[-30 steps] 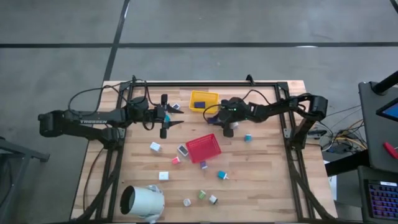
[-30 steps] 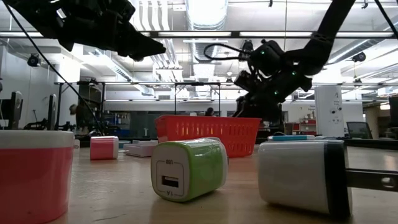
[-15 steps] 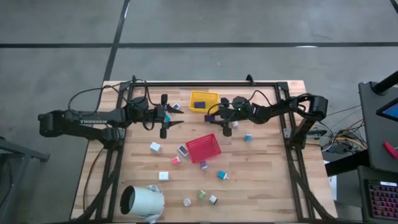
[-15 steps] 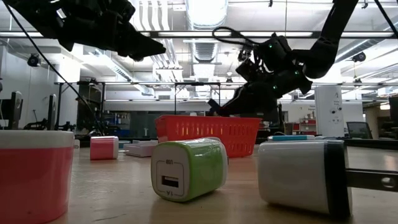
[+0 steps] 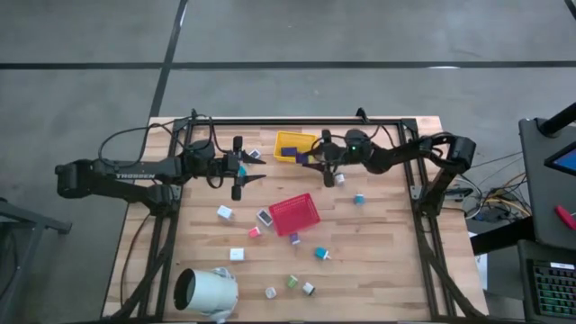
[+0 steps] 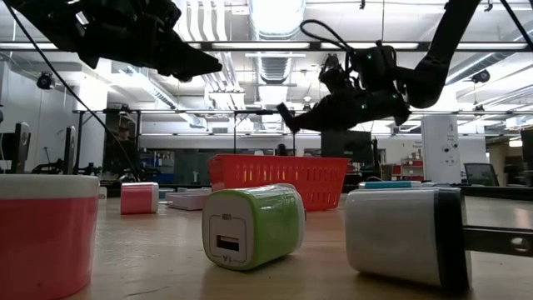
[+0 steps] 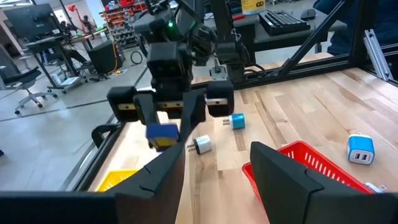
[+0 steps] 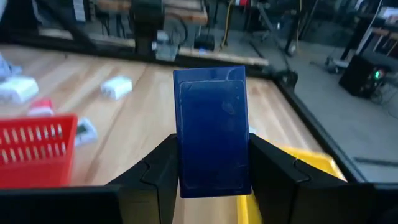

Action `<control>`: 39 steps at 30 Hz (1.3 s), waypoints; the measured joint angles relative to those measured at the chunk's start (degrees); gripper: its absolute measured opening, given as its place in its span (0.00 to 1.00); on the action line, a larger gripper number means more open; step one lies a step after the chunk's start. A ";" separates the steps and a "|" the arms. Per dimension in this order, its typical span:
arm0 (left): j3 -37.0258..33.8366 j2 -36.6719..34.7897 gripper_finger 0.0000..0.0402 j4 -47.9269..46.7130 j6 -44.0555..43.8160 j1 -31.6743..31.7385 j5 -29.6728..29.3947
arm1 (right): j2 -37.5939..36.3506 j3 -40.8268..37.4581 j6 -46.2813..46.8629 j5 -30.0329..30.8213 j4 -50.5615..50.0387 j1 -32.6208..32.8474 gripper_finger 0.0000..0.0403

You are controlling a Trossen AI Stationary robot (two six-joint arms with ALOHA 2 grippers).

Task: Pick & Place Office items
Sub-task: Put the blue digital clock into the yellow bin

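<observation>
My right gripper [image 5: 304, 160] is shut on a navy block [image 8: 211, 137] and hangs over the near right corner of the yellow tray [image 5: 290, 142]. It points nearly level toward the table's left edge. My left gripper [image 5: 252, 173] hovers left of the yellow tray, open with nothing between its fingers [image 7: 217, 162]. The red tray [image 5: 295, 213] lies mid-table. Other office items lie loose on the wood around it, among them a teal one [image 5: 358, 199], a white one [image 5: 224, 212] and a green one [image 6: 254, 225]. My right gripper pinches the navy block by its two long sides [image 8: 181, 155] between its two fingers [image 8: 163, 169]. The fingers come about level from the table's right side. The block sticks out past the fingertips and is lifted clear of the table and the tray.
A large white cylinder [image 5: 205, 290] lies on its side at the near left corner. A white piece [image 5: 339, 177] lies just near of the right gripper. Several small pieces are scattered near of the red tray. The black frame rail [image 5: 297, 120] runs along the far edge.
My right gripper has risen. It has tipped up from a downward slant to nearly level. The navy block has gone with it, lifted clear of the table.
</observation>
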 joint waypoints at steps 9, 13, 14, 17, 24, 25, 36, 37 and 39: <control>-0.02 0.00 0.46 0.00 0.00 0.00 0.09 | 0.00 0.00 2.53 -2.97 4.88 -2.62 0.37; -0.02 0.00 0.46 0.00 0.00 0.00 0.09 | 0.00 0.02 4.54 -3.01 5.17 -3.91 0.37; 0.00 0.00 0.46 0.00 0.00 0.00 0.09 | 0.00 0.04 4.77 -2.97 4.79 -4.38 0.37; -0.01 0.00 0.46 0.02 0.00 0.00 0.09 | 0.00 1.05 5.21 -2.82 1.68 -5.53 0.37; 0.00 0.00 0.46 0.50 0.00 0.00 0.09 | 0.37 6.70 2.96 -2.28 -10.51 -6.53 0.37; 0.00 0.00 0.46 0.50 0.00 0.00 0.09 | 0.44 7.65 2.81 -2.18 -12.10 -6.67 0.37; -0.02 0.00 0.46 0.48 -0.02 -0.02 0.07 | 7.98 18.42 0.96 -1.87 -28.32 -8.09 0.37; -0.02 0.00 0.46 0.48 0.00 0.00 0.07 | 8.74 19.50 0.61 -1.93 -30.41 -8.15 0.37; -0.02 0.00 0.46 0.47 0.00 0.00 0.07 | 10.12 22.08 -0.27 -1.83 -33.68 -8.17 0.37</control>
